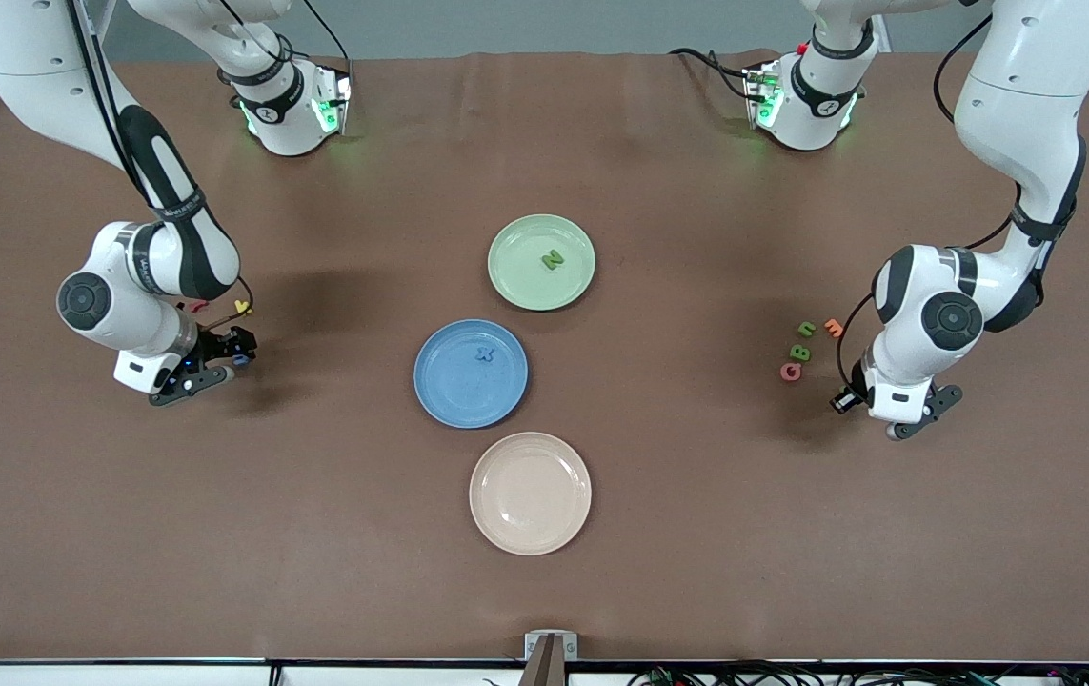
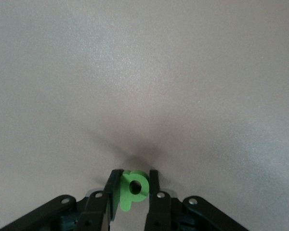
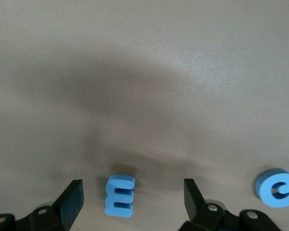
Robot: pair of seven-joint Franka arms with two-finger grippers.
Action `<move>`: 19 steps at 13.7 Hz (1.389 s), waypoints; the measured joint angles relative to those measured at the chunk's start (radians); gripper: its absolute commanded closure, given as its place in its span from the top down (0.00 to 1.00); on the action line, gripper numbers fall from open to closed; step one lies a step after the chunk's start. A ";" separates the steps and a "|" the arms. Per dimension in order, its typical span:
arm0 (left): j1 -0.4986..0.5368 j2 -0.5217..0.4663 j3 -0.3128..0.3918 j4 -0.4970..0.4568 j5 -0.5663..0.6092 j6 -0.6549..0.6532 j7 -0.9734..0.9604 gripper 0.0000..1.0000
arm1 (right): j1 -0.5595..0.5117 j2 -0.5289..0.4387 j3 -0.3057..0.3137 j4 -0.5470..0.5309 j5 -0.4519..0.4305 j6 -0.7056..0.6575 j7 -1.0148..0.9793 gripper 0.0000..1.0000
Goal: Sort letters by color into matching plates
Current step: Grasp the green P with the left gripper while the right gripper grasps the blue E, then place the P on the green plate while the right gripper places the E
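Left tool (image 2: 134,188) pinches a green letter (image 2: 133,188) low over the desk (image 1: 696,534) at the left arm's end, beside a loose cluster of letters (image 1: 803,350). Right tool (image 3: 132,196) sits low at the right arm's end, fingers spread on either side of a blue letter E (image 3: 120,195) lying on the desk; a second blue letter (image 3: 276,187) lies just beside. Green plate (image 1: 517,282) holds one green letter (image 1: 553,258); blue plate (image 1: 449,400) holds one blue letter (image 1: 483,353). Beige plate (image 1: 530,493) lies nearest the front camera.

front: high, facing robots | wrists: close, downward at table (image 1: 696,534)
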 measured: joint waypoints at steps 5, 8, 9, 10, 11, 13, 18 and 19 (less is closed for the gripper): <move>0.003 -0.070 -0.118 0.006 0.000 -0.055 -0.093 0.00 | 0.001 0.000 0.003 -0.022 0.000 0.035 0.000 0.54; -0.003 -0.101 -0.234 0.005 0.000 -0.086 -0.221 0.00 | 0.001 0.003 0.002 -0.027 -0.002 0.050 0.000 0.39; -0.006 -0.102 -0.266 0.005 0.000 -0.088 -0.266 0.00 | 0.001 0.003 0.002 -0.027 -0.002 0.050 0.000 0.34; -0.010 -0.102 -0.300 0.005 0.000 -0.089 -0.313 0.00 | 0.001 0.002 0.002 -0.027 -0.002 0.051 0.000 0.32; -0.015 -0.102 -0.332 0.005 0.000 -0.089 -0.366 0.00 | 0.001 0.000 0.002 -0.027 -0.002 0.051 0.000 0.28; -0.052 -0.101 -0.378 0.002 0.000 -0.091 -0.490 0.00 | 0.000 -0.001 0.000 -0.027 -0.002 0.052 0.000 0.20; -0.263 -0.097 -0.394 -0.001 0.000 -0.092 -0.804 0.00 | 0.001 -0.002 0.000 -0.027 -0.002 0.052 0.000 0.15; -0.306 -0.097 -0.394 -0.001 0.000 -0.092 -0.861 0.00 | 0.001 -0.001 0.000 -0.027 -0.002 0.051 0.000 0.15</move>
